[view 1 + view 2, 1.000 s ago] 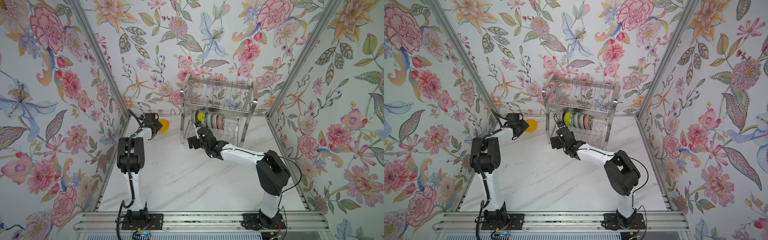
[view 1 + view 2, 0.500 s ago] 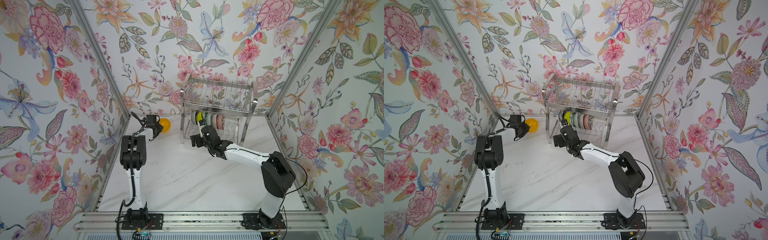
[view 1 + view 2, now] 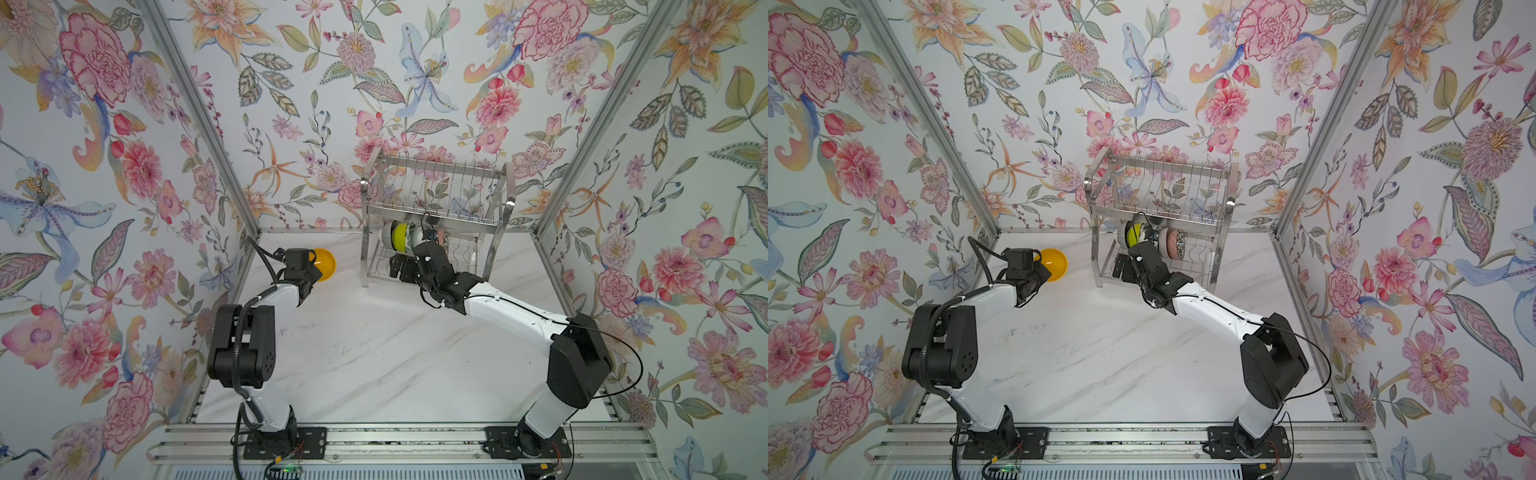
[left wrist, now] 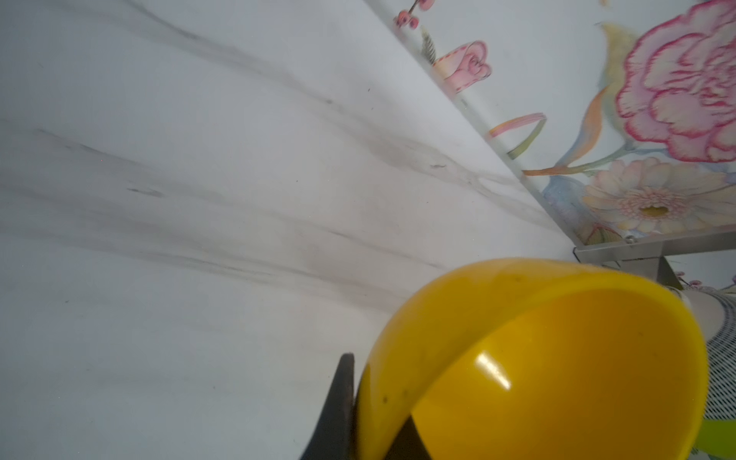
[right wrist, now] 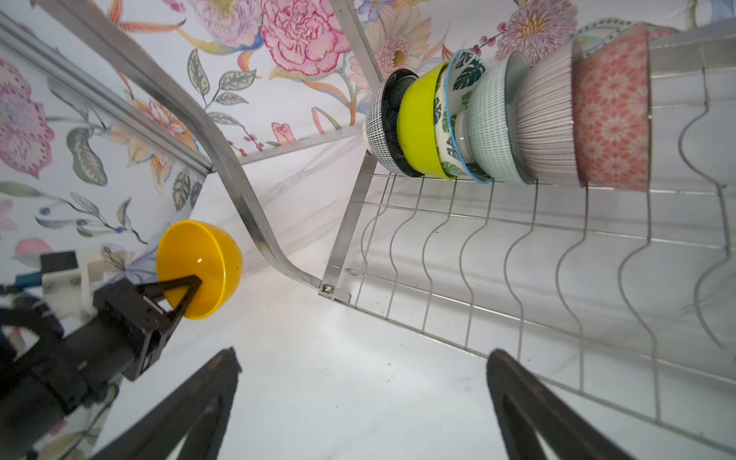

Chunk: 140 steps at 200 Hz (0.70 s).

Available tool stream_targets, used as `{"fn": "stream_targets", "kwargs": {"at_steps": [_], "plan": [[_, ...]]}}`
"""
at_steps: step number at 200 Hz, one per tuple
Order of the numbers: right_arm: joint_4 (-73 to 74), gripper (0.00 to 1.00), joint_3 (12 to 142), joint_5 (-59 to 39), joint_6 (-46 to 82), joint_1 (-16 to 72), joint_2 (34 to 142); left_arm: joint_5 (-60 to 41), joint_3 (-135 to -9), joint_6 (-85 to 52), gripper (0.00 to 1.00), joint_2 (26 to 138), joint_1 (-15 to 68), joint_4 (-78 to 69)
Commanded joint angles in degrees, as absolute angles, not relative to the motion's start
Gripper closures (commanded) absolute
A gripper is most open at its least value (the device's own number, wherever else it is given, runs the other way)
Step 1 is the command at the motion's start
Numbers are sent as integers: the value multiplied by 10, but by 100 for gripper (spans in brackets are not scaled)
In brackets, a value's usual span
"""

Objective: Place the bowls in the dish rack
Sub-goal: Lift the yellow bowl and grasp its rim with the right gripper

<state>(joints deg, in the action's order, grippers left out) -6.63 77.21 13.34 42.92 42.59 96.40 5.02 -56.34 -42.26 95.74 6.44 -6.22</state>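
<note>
Bright, even, diffuse light throughout
We find only faint, soft shadows on the marble tabletop; a small white glint sits on the yellow bowl in both wrist views, and the left wrist view looks soft on the wallpaper.

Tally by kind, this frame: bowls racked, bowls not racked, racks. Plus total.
Racked bowls: 6 (black-white speckled, lime-green, leaf-print, pale green, ribbed, coral-patterned)
Bowls off the rack: 1, the orange-yellow bowl, gripped by the left gripper
Dish rack: 1
Total: 7 bowls, 1 rack
</note>
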Motion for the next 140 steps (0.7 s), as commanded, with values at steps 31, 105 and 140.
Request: {"fn": "stream_targets", "kwargs": {"at_steps": [31,105,140], "plan": [[-69,2,725,59,721,425,880,292,-433,-321,100,819,252,-204],[64,2,582,28,996,442,793,395,-387,-235,100,828,407,-366],[118,6,550,41,1061,442,790,398,-401,-187,100,870,441,-442]]}}
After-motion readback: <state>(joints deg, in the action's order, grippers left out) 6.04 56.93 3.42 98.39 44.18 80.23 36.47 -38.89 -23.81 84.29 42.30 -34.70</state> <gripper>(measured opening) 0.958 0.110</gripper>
